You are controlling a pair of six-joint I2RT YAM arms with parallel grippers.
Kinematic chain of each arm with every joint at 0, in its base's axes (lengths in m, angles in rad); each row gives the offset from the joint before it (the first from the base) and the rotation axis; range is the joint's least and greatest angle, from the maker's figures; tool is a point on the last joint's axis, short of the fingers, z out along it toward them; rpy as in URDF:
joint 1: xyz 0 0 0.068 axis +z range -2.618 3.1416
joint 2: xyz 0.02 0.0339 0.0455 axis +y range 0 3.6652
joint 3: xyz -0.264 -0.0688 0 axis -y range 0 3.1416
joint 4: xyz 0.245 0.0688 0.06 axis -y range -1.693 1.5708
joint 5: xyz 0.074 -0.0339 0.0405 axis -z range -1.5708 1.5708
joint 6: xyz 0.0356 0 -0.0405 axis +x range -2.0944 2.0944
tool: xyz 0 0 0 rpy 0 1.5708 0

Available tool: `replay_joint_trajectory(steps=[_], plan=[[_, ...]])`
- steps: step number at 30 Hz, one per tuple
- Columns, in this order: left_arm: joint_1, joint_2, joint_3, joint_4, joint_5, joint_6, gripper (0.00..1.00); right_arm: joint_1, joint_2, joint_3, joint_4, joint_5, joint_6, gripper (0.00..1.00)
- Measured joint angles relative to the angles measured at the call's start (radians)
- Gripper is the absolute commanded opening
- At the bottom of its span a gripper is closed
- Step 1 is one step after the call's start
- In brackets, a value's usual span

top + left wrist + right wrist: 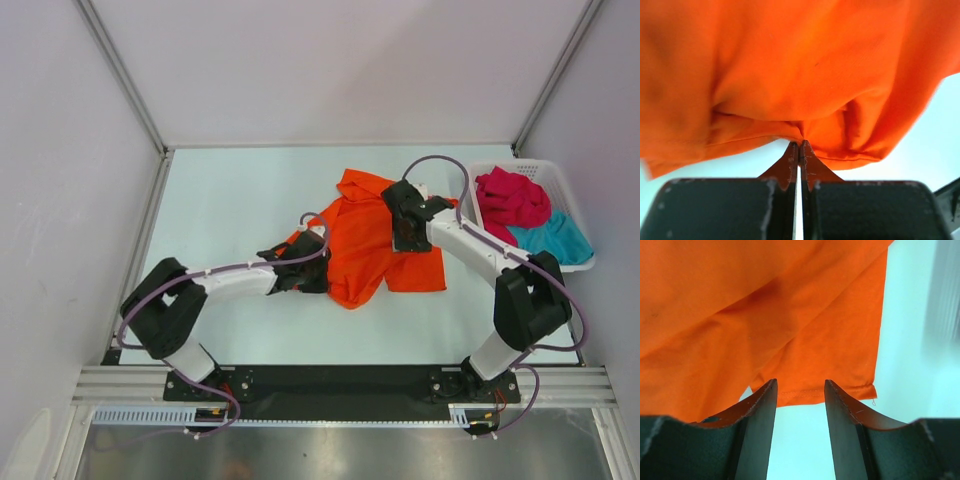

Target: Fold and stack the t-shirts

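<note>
Orange t-shirt (362, 255) lies crumpled near the middle of the table (230, 210), a little toward 3 o'clock. The left arm stretches low over the table from 7 o'clock with its elbow bent. The left gripper (318, 268) meets the shirt's edge at 9 o'clock; its fingers are pressed together and pinch a fold of the orange cloth at their tips. The right arm bends its elbow at 4 o'clock and reaches back over the shirt's 2 o'clock part. The right gripper (410, 240) has its 2 fingers apart at a hem and holds nothing. At 2 o'clock on the table, the white basket (532, 165) holds the red t-shirt (512, 195) and the teal t-shirt (556, 238).
</note>
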Motion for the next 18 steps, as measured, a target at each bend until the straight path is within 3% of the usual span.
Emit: replay_joint_trajectory(steps=[10,18], plan=[[0.200,-0.286,0.288,-0.278,-0.060,0.093,0.00,0.004,-0.034,-0.064,0.002,-0.018,0.010,0.49],[0.328,-0.342,0.383,-0.372,-0.066,0.142,0.00,0.040,-0.030,-0.099,0.008,-0.042,0.030,0.49]])
